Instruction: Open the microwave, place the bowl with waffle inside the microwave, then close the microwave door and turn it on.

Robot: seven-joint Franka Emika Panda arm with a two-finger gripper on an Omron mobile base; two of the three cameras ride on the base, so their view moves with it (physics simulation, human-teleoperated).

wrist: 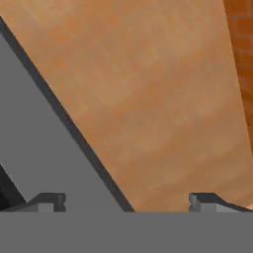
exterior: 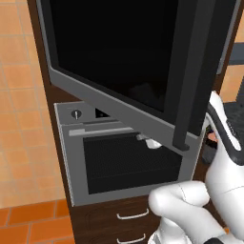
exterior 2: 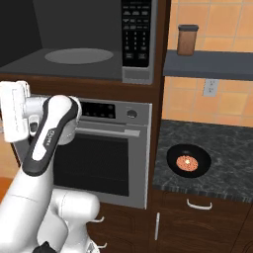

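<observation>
The microwave [exterior 2: 74,39] stands open, showing its grey interior, the round turntable [exterior 2: 79,55] and the black keypad [exterior 2: 136,32] on the right. The microwave door [exterior: 119,52], black glass in a grey frame, is swung wide out toward the left base camera. The black bowl [exterior 2: 188,160] rests on the dark counter to the right of the oven, with the waffle [exterior 2: 187,162] lying inside it. My gripper [wrist: 127,202] is open and holds nothing. Its fingertips [wrist: 49,201] stand far apart next to a grey panel edge [wrist: 44,148], with orange wall behind.
A silver oven [exterior 2: 106,148] with display and knobs sits under the microwave, with wooden drawers [exterior: 131,217] below it. A brown jar [exterior 2: 188,39] stands on the shelf [exterior 2: 212,64] above the dark stone counter [exterior 2: 222,148]. My arm [exterior 2: 49,133] bends in front of the oven's left side.
</observation>
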